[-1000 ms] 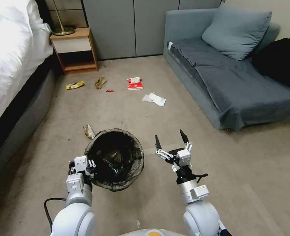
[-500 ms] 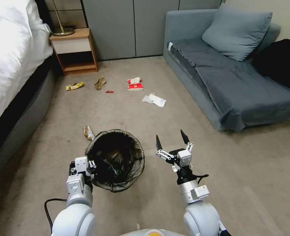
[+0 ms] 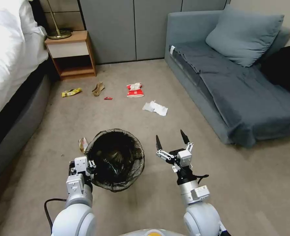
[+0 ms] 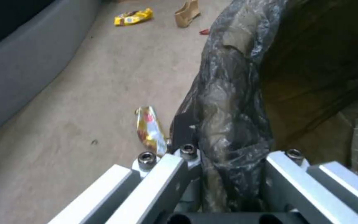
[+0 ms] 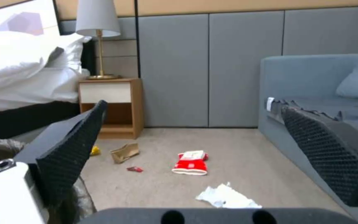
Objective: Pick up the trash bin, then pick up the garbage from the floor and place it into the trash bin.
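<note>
My left gripper point(image 3: 87, 165) is shut on the near-left rim of the trash bin point(image 3: 115, 160), a round bin lined with a dark bag. The left wrist view shows that gripper point(image 4: 224, 161) clamping the bag-covered rim point(image 4: 228, 109). My right gripper point(image 3: 170, 138) hangs open and empty just right of the bin, its jaws wide apart in the right wrist view point(image 5: 193, 107). Garbage lies on the carpet ahead: white tissue point(image 3: 155, 108), red-and-white packet point(image 3: 135, 90), tan paper piece point(image 3: 98, 88), red scrap point(image 3: 108, 98), yellow wrapper point(image 3: 71, 92). Another wrapper point(image 3: 82, 143) lies against the bin's far-left side.
A bed point(image 3: 10, 65) runs along the left, with a wooden nightstand point(image 3: 71, 54) and a lamp base point(image 3: 58, 32) at its far end. A grey sofa point(image 3: 233, 85) with a cushion and a black bag point(image 3: 284, 67) lines the right. Grey wall panels close the back.
The whole head picture has shifted: floor litter, sofa and nightstand sit lower and nearer, so the camera has moved forward. Both arms and the held bin keep their pose.
</note>
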You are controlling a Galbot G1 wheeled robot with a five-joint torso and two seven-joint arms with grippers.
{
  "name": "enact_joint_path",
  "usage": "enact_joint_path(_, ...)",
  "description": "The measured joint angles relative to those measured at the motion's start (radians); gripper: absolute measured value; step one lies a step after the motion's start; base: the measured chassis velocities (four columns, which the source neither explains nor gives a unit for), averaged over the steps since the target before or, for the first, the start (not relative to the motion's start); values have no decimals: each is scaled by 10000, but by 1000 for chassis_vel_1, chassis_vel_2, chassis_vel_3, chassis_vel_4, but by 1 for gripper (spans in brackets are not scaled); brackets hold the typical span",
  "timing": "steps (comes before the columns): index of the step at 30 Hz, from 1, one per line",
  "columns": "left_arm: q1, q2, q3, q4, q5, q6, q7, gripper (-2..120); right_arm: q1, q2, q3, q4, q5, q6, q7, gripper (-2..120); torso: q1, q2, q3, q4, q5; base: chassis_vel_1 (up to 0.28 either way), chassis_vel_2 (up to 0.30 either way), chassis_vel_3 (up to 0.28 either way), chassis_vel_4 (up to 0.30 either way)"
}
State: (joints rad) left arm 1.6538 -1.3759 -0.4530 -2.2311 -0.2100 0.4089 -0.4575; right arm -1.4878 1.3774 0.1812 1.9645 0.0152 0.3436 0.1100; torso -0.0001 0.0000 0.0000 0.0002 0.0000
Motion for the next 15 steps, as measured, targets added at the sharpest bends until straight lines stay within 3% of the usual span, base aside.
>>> enact_joint_path(15,-35,-13,0,5,-22,8,-18,0,28,0,7,1,35,12,-23,100,0,0,0,-3,-1,-215,211,215,-218)
